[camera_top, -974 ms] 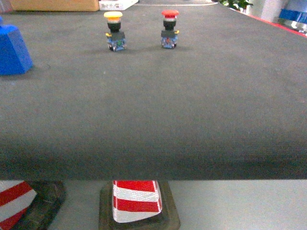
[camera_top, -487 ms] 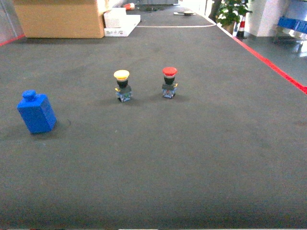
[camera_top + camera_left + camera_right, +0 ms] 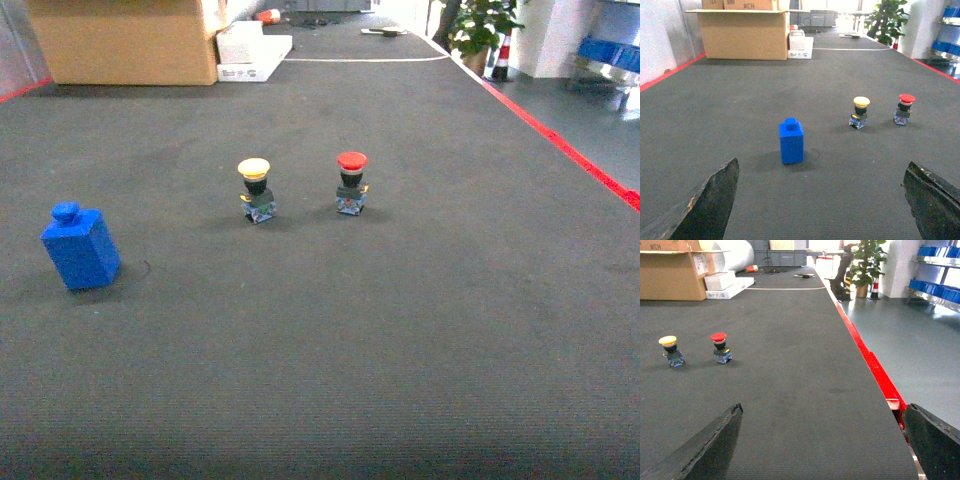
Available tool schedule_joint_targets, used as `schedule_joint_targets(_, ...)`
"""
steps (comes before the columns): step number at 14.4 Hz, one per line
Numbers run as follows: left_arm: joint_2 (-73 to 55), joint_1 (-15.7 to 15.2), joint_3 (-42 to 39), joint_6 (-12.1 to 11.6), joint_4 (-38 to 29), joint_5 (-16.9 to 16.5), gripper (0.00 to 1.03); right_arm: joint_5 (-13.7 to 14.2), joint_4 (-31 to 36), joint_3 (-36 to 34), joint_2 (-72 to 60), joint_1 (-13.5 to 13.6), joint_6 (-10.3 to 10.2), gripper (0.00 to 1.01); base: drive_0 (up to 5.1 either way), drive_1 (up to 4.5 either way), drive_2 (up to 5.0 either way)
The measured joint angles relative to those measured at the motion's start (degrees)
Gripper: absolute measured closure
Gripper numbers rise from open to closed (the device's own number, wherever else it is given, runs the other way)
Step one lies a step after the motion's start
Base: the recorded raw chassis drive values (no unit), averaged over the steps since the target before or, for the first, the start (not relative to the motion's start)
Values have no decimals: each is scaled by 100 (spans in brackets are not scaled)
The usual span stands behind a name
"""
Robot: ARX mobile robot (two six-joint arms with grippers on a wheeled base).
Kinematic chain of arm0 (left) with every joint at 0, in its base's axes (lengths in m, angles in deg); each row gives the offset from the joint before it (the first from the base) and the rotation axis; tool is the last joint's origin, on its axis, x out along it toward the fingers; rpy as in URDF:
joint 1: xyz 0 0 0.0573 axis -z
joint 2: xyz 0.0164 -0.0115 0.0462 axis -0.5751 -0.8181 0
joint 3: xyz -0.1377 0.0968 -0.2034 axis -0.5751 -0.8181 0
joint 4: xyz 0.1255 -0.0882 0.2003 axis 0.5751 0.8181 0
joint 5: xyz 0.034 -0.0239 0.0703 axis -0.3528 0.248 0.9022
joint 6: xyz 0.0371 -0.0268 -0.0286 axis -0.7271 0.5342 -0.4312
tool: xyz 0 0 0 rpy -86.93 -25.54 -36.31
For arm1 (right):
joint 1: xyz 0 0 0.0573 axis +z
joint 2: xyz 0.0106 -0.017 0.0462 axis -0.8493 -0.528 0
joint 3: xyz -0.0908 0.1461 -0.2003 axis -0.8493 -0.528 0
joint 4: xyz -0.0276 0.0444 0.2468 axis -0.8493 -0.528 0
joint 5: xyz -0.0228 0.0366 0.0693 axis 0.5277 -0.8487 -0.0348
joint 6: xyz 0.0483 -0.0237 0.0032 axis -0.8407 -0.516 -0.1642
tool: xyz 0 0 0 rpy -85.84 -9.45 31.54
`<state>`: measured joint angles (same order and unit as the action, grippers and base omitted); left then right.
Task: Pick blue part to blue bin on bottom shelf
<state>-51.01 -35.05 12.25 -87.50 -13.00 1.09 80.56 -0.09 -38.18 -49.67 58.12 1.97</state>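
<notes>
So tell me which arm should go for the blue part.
Left, probably. The blue part stands at the far left of the head view and sits out ahead of the left gripper and its open fingers. The right wrist view doesn't show it at all.

Only the fingertips of the two grippers show, and only in the wrist views; the head view catches no part of the robot.

The left gripper (image 3: pixel 820 200) appears as two dark, nearly black fingers (image 3: pixel 710 207), each a broad wedge tapering to a blunt tip. Their inner edges are rough and scuffed, with pale brownish wear and small chipped spots along the rim.

The right gripper (image 3: pixel 822 442) has the same pair of dark wedge-shaped fingers (image 3: pixel 707 447), matte with a faint green-grey cast, their edges worn pale and slightly ragged.

No cables, screws or markings can be made out.
</notes>
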Motion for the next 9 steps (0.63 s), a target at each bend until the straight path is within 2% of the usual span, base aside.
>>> schedule_joint_targets(5,0,0,0,0,0,0,5,0,0,0,0,0,0,3,0,0,0)
schedule_joint_targets(6,-138,199,120,-39,461,579,5,-2,2,0,0,0,0,3,0,0,0)
schedule_joint_targets(7,-1217,957,293,-50,387,2055,5,0,-4,0,0,0,4,3,0,0,0)
schedule_joint_targets(8,-2159,940,199,-184,-378,2726,5,-15,9,0,0,0,0,3,0,0,0)
schedule_joint_targets(9,-3202,643,197,-192,-1397,2885,5,0,-9,0,0,0,0,3,0,0,0)
